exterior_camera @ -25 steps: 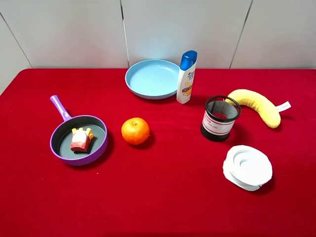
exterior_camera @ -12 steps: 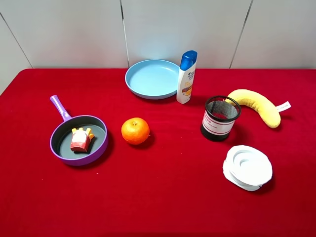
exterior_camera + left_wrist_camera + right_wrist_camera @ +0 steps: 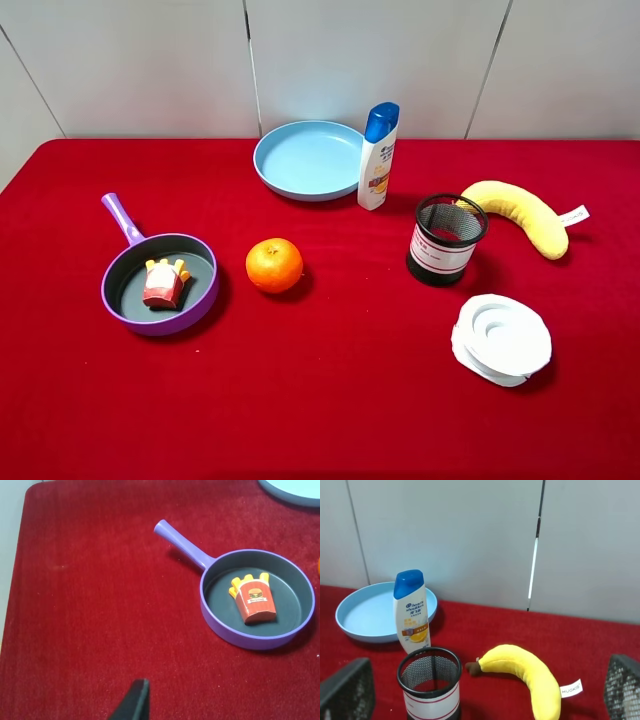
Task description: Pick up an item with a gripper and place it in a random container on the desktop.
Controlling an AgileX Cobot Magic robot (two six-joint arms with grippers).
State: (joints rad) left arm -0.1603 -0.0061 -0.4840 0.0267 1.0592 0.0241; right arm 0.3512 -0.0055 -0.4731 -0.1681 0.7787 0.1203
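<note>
The toy french fries (image 3: 164, 283), a red carton with a burger logo, lie inside the purple frying pan (image 3: 196, 310) at the left of the red table. They also show in the left wrist view (image 3: 254, 601), in the pan (image 3: 227, 630). Of my left gripper only one black finger (image 3: 136, 700) shows, well short of the pan, with nothing touching it and nothing held. My right gripper (image 3: 485, 692) is open and empty, its mesh-patterned fingers (image 3: 347, 690) wide apart, facing the black mesh cup. Neither arm shows in the exterior high view.
An orange (image 3: 274, 265) sits right of the pan. A light blue plate (image 3: 300, 160) and a shampoo bottle (image 3: 378, 157) stand at the back. A black mesh cup (image 3: 445, 240), a plush banana (image 3: 520, 213) and a white lid (image 3: 502, 338) are on the right.
</note>
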